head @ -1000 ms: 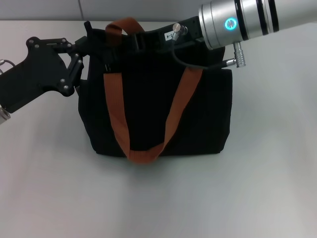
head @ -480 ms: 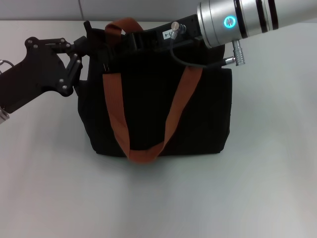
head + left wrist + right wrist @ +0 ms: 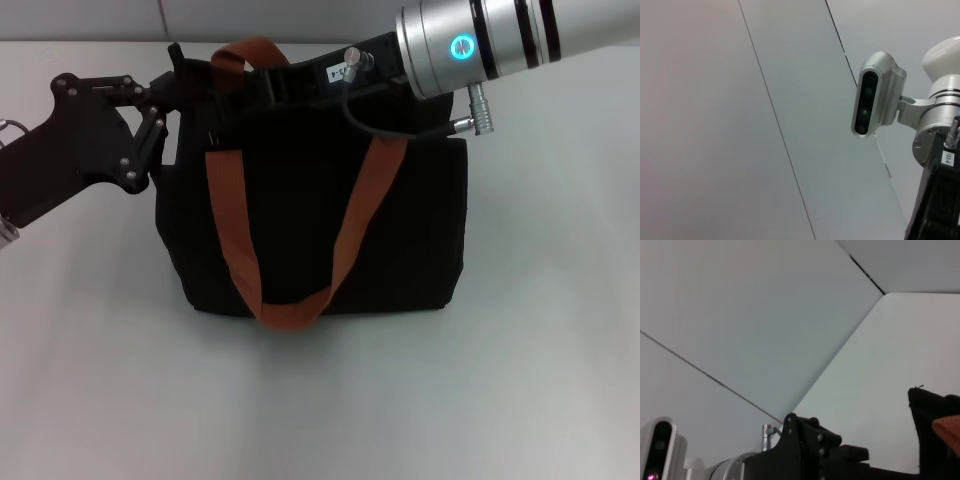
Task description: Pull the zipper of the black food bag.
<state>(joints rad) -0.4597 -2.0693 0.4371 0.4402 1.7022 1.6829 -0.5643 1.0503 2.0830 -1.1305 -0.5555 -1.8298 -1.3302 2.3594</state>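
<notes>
The black food bag (image 3: 300, 230) stands upright in the middle of the table, with its orange-brown strap handles (image 3: 232, 235) draped over its front. My right gripper (image 3: 255, 85) reaches in from the right and lies along the bag's top edge, near its left end. My left gripper (image 3: 178, 88) is at the bag's top left corner, against the fabric. The zipper is hidden among the black gripper and the black fabric. The right wrist view shows the bag's corner (image 3: 930, 410), a bit of strap (image 3: 947, 427) and the left gripper's body (image 3: 810, 440).
The bag stands on a plain white table (image 3: 320, 400), with a pale wall behind it. The left wrist view shows the wall, the right arm's silver wrist camera (image 3: 875, 95) and part of the right gripper's black body (image 3: 937, 210).
My right gripper has moved slightly to the left along the bag's top. The bag's top has shifted a little left with it. The left gripper has stayed put.
</notes>
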